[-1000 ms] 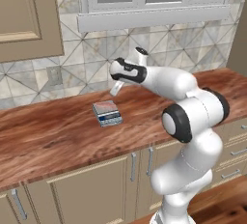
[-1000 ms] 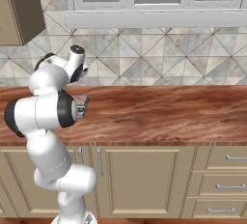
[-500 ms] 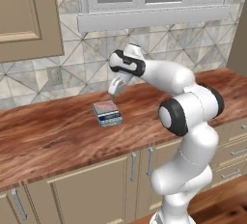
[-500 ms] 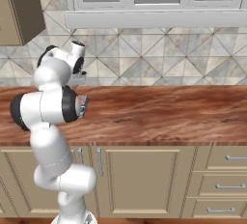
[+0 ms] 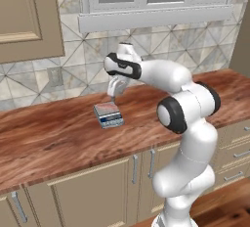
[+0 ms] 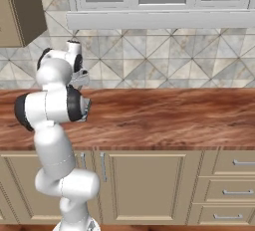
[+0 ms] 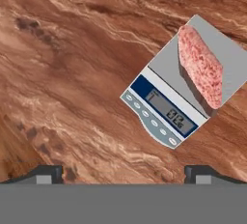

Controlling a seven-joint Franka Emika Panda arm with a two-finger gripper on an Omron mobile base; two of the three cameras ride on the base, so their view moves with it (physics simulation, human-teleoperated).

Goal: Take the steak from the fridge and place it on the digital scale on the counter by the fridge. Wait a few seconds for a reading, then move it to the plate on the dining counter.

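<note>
Hand view: the steak (image 7: 201, 65) is seen lying on the digital scale (image 7: 185, 80) at the right, numbers lit. The tool (image 5: 115, 91) is wide open, is moving toward the scale; lowering is needed next.

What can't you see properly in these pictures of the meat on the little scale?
- Scale reading: the digital scale shows digits in the hand view, too blurred to read surely.
- Steak: in the left base view it is too small to tell from the scale top.
- Scale in the right base view: hidden behind the robot's arm.
- Gripper: its jaws are too small there to judge.
</note>
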